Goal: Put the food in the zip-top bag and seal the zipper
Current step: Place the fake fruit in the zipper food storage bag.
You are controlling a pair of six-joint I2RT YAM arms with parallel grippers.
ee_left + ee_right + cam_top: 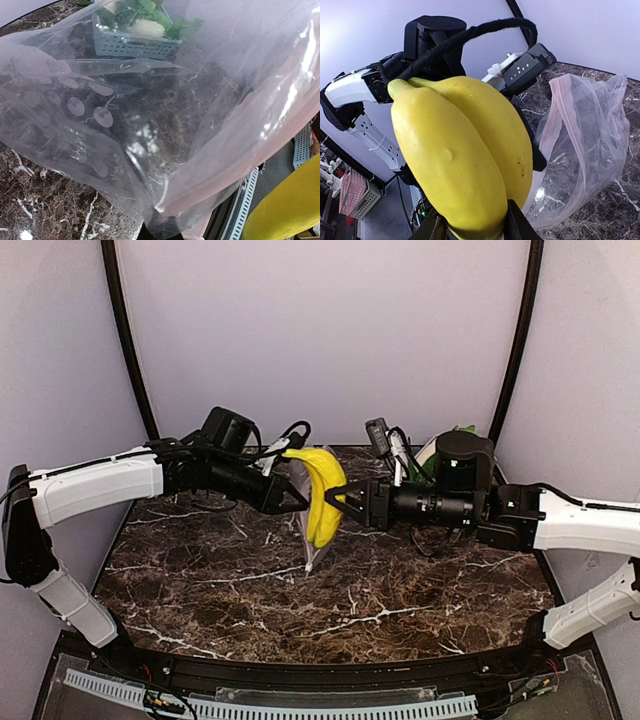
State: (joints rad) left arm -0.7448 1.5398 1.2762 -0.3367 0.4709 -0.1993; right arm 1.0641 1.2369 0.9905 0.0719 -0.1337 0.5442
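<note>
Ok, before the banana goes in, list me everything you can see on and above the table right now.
yellow toy banana bunch: one, yellow, in the air over the middle of the table, beside the bag.
clear plastic zip-top bag: one, clear with pale oval spots and a pink strip at the mouth, hanging next to the banana.
blue-grey slatted basket: one, blue-grey, far right of the table, behind the right arm.
toy vegetables: number unclear, green leafy plus a white piece, in the basket.
marble table: one, dark brown with white veins.
left gripper: one, black, shut on the bag's edge.
right gripper: one, black, shut on the banana bunch.
</note>
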